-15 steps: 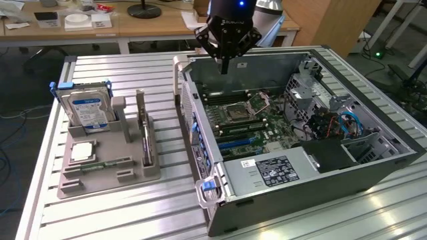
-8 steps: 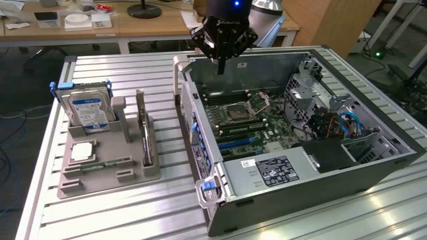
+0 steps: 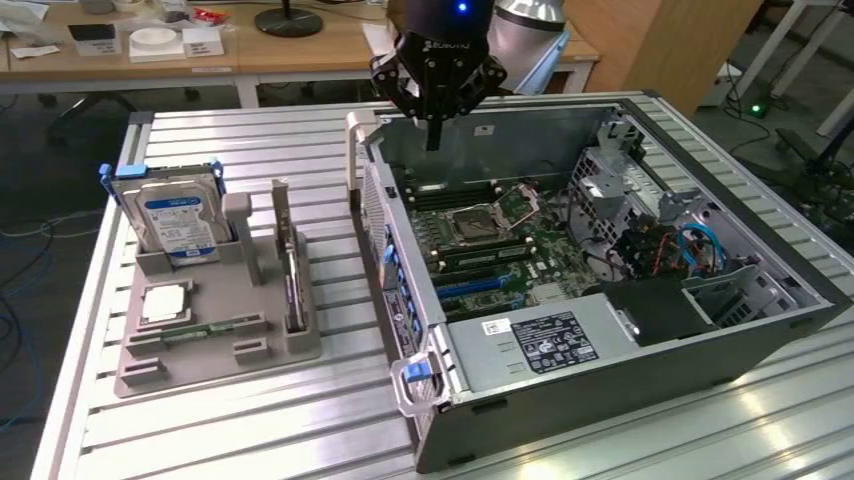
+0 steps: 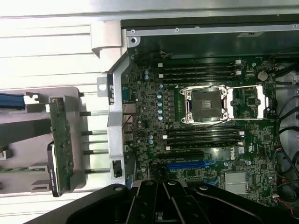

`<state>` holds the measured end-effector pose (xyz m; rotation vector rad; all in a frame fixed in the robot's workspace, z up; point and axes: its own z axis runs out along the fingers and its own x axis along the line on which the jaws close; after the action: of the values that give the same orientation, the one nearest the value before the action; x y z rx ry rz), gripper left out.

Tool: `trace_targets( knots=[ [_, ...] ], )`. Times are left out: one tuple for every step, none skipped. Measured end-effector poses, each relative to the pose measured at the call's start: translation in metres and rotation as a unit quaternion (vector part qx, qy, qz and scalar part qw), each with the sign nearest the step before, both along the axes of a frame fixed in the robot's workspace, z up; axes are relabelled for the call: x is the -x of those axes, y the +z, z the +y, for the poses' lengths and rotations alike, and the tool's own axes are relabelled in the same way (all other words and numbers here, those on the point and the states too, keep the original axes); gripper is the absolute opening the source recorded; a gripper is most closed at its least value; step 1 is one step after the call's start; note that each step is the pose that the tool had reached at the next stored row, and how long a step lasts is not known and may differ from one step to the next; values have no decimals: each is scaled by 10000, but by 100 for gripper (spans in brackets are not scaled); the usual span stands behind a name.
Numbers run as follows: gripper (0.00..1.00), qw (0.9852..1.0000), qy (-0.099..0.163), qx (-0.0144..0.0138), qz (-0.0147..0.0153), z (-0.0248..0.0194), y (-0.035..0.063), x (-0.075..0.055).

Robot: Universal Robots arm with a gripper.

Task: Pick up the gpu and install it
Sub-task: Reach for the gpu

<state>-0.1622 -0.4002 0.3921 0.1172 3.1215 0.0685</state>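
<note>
The gpu (image 3: pixel 286 258) is a thin card standing on edge in a slot of the grey holder (image 3: pixel 220 350), at the exterior view's left of the open computer case (image 3: pixel 601 380). From the wrist camera the gpu (image 4: pixel 60 144) appears edge-on with a green-brown face. My gripper (image 3: pixel 433 138) hangs above the inside of the case, over the motherboard (image 3: pixel 501 245), well apart from the card. Its fingers (image 4: pixel 161 205) are shut together with nothing between them. A blue expansion slot (image 4: pixel 187 164) lies on the board close under the gripper.
A blue-labelled hard drive (image 3: pixel 176 218) stands upright in the holder, with a chip (image 3: pixel 163 302) and a memory stick (image 3: pixel 207 328) lying flat beside it. The case holds a CPU socket (image 4: pixel 205 105), cables (image 3: pixel 694 250) and a power supply (image 3: pixel 561 345). A wooden desk (image 3: pixel 307 50) stands behind.
</note>
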Motion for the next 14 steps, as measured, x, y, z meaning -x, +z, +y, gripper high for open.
trace_targets(
  knots=[
    [11,10000,0,0,0,0,0,13],
    [11,10000,0,0,0,-1,-1,28],
    [11,10000,0,0,0,-1,-1,44],
    [11,10000,0,0,0,-2,-1,57],
    [11,10000,0,0,1,-2,-1,69],
    [11,10000,0,0,1,-3,-1,81],
    [11,10000,0,0,1,-3,-2,92],
    [11,10000,0,0,1,-4,-2,103],
    [11,10000,0,0,1,-4,-2,112],
    [11,10000,0,0,1,-5,-2,121],
    [11,10000,0,0,1,-5,-2,130],
    [11,10000,0,0,1,-6,-2,140],
    [11,10000,0,0,1,-6,-2,152],
    [11,10000,0,0,1,-6,-2,163]
  ],
)
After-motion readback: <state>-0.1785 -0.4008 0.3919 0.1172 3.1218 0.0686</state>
